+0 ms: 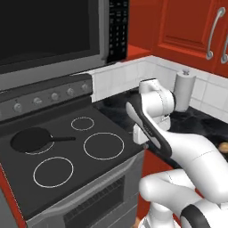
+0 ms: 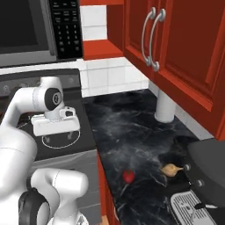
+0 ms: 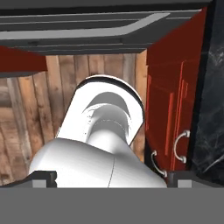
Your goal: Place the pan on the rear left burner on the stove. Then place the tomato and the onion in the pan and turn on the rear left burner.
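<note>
No legible text; black keypad panel of grey microwave [image 2: 66, 28] bears small pale marks, unreadable

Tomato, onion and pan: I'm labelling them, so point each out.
tomato [image 2: 128, 176], right base view, middle of its red skin.
onion [image 2: 170, 169], right base view, its tan bulb.
pan [image 1: 30, 140], left base view, its black base.

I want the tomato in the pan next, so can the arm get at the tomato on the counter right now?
Probably yes. The tomato lies in the open on the dark counter, apart from the onion, with nothing over it. The gripper is open over the stove's front edge, so it must swing right.
</note>
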Available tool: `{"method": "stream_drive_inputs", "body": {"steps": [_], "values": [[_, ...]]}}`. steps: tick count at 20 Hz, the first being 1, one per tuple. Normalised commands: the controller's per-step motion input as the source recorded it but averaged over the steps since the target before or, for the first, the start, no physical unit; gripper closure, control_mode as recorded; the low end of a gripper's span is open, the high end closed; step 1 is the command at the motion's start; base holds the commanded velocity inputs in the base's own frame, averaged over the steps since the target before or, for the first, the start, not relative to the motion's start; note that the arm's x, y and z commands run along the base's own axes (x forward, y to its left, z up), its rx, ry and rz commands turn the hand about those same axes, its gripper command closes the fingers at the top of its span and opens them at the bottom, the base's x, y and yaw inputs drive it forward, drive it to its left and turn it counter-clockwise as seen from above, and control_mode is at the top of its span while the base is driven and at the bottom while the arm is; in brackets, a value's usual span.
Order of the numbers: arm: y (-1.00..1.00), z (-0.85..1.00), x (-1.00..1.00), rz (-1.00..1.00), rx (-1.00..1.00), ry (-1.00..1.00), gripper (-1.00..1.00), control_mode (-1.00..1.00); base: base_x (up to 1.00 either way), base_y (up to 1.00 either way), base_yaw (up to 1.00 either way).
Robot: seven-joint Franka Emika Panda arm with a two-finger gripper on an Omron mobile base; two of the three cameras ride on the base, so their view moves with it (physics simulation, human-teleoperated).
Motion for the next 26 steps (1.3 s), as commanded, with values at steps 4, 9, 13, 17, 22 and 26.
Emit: {"method": "stream_drive_inputs", "body": {"steps": [4,9,13,17,22,26], "values": [[0.00,0.00,0.00,0.00,0.00,0.00,-1.00,1.00,0.00,-0.03,-0.39],[0.00,0.00,0.00,0.00,0.00,0.00,-1.00,1.00,0.00,0.00,-0.40],[0.00,0.00,0.00,0.00,0.00,0.00,-1.00,1.00,0.00,0.00,-0.36],[0.00,0.00,0.00,0.00,0.00,0.00,-1.00,1.00,0.00,0.01,-0.26],[0.00,0.00,0.00,0.00,0.00,0.00,-1.00,1.00,0.03,0.05,-0.09],[0.00,0.00,0.00,0.00,0.00,0.00,-1.00,1.00,0.06,0.05,-0.08]]}}
